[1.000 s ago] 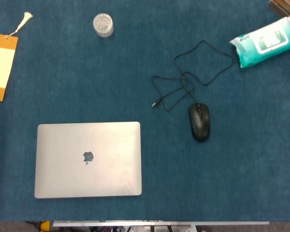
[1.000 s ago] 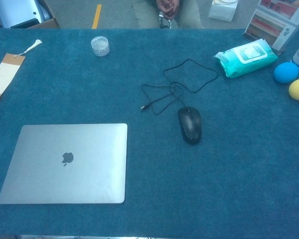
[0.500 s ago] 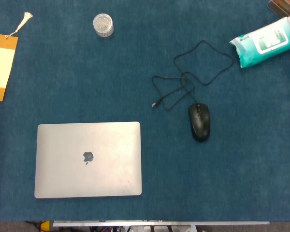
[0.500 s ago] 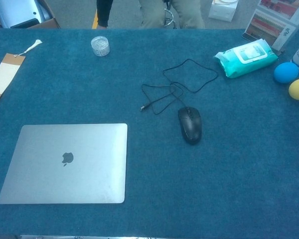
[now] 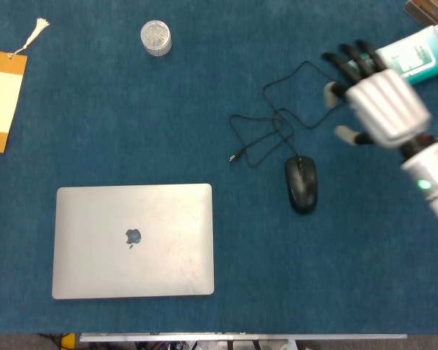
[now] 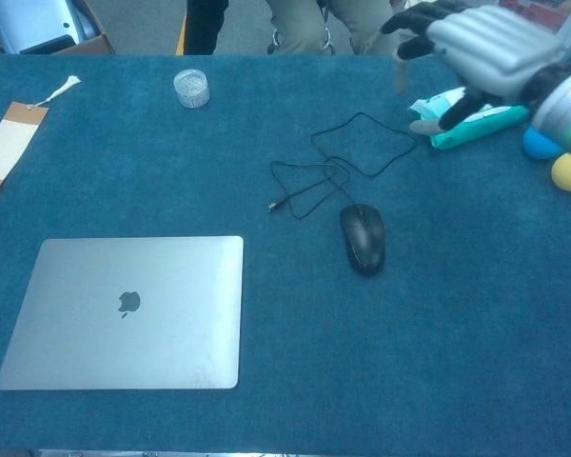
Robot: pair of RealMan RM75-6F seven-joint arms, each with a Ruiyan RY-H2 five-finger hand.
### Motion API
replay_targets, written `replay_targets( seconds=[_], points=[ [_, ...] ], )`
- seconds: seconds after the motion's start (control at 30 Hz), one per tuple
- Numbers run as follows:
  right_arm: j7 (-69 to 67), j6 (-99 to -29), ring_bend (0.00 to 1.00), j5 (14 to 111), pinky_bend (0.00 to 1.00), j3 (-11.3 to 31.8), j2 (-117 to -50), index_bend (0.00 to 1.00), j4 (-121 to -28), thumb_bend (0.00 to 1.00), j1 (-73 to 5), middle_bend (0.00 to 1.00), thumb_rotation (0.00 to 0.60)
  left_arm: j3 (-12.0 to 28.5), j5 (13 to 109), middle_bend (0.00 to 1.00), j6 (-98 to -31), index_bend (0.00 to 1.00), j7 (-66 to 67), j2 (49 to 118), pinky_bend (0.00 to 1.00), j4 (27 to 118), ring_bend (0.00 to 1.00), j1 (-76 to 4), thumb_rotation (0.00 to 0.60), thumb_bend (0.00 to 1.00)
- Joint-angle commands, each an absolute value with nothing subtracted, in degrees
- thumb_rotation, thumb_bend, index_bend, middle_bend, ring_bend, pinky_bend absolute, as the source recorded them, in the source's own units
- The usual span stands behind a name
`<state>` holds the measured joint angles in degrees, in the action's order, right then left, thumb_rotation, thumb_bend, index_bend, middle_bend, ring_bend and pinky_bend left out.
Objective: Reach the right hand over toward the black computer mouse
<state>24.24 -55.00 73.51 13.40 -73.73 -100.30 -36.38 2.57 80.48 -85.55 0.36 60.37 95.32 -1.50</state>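
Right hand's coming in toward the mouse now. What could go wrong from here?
The right hand hangs open above the mouse's cable; coming down, its fingers could snag those loose loops and drag the black mouse. It is also close to the wipes pack and might nudge it.

looped cable lies between right hand (image 5: 378, 102) and mouse (image 5: 301, 184).

The head view looks almost straight down on the blue table (image 5: 204, 109), while the lower chest view faces forward across it, both sharing laptop (image 5: 133, 240), mouse (image 5: 301, 184) and cable (image 5: 277, 124).
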Motion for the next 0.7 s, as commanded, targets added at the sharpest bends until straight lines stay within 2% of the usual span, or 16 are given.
replay_targets(
  seconds=[0.03, 0.2, 0.7],
  points=[
    [28.65, -52.57, 0.00, 70.16, 0.04, 13.89, -77.95, 0.49, -99.04, 0.16, -39.88, 0.14, 0.600, 2.61, 80.28, 0.07, -85.78, 0.10, 0.02, 60.27, 0.04, 95.04, 0.04, -1.24, 0.600, 0.39],
    [34.37, -51.17, 0.00, 66.71, 0.04, 12.66, -82.89, 0.49, -96.40, 0.19, -43.33, 0.14, 0.600, 2.53, 79.97, 0.07, -85.64, 0.10, -0.78, 60.34, 0.04, 94.29, 0.04, -0.94, 0.600, 0.39],
    [45.26, -50.45, 0.00, 58.60, 0.04, 9.01, -99.06, 0.51, -84.47, 0.19, -50.52, 0.16, 0.600, 2.15, 79.55, 0.07, -84.50, 0.10, -3.42, 61.17, 0.04, 91.82, 0.04, -0.46, 0.600, 0.39]
  ],
)
